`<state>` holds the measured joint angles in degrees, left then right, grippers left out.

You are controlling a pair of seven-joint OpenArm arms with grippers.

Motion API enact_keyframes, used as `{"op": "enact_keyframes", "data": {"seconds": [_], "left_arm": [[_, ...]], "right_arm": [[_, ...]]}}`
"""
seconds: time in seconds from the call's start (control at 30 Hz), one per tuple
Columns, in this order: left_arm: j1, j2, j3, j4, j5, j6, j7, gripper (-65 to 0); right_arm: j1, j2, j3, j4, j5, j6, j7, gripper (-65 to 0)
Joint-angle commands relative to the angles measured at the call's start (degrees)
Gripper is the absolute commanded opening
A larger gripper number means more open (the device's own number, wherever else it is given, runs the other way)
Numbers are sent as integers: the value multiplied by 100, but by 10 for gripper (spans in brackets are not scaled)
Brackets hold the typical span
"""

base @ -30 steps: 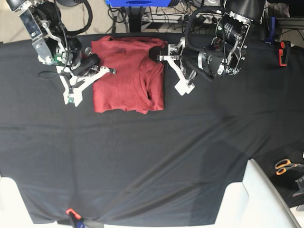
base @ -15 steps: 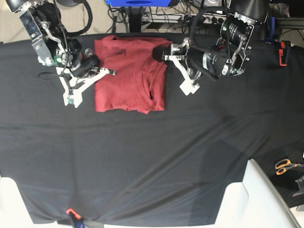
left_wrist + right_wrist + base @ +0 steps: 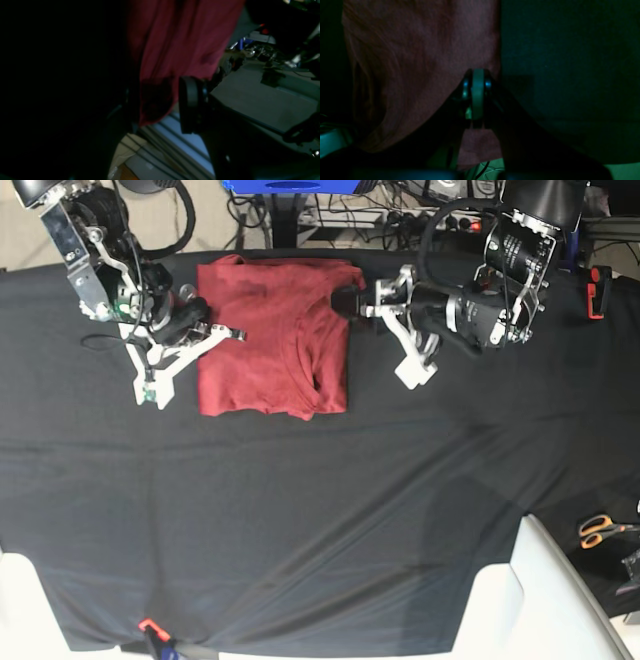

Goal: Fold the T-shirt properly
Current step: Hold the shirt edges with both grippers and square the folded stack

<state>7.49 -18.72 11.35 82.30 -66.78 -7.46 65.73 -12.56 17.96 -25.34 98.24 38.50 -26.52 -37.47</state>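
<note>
You see the T-shirt (image 3: 272, 338) lying folded on the black table (image 3: 320, 510) near its far edge. Your right hand (image 3: 232, 332) is closed at its left edge, seemingly empty; your left hand (image 3: 352, 304) gapes partway beside the far right corner, gripping nothing.

T-shirt (image 3: 272, 345) | brick-red plain knit | folded into a rough rectangle | flat on far table centre

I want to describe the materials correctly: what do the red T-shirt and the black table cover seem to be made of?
T-shirt: probably a soft knit fabric with a matte finish; it lies limp in flat layers with gentle creases and no shine.
Table cover: seemingly a thin woven or stretch cloth, matte black; long shallow wrinkles run across it. The exact fibre cannot be told.
</note>
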Motion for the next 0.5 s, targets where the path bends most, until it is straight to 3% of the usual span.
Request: {"op": "enact_keyframes", "data": {"seconds": [0.0,0.47], "left_arm": [[-41,-31,-6,108,-166,-32,16,-400],[-32,-31,-6,64,-157,-23,16,-402]], "right_arm": [[56,37,33,88,-22,28,77,-648],[47,37,33,88,-22,28,77,-647]]}}
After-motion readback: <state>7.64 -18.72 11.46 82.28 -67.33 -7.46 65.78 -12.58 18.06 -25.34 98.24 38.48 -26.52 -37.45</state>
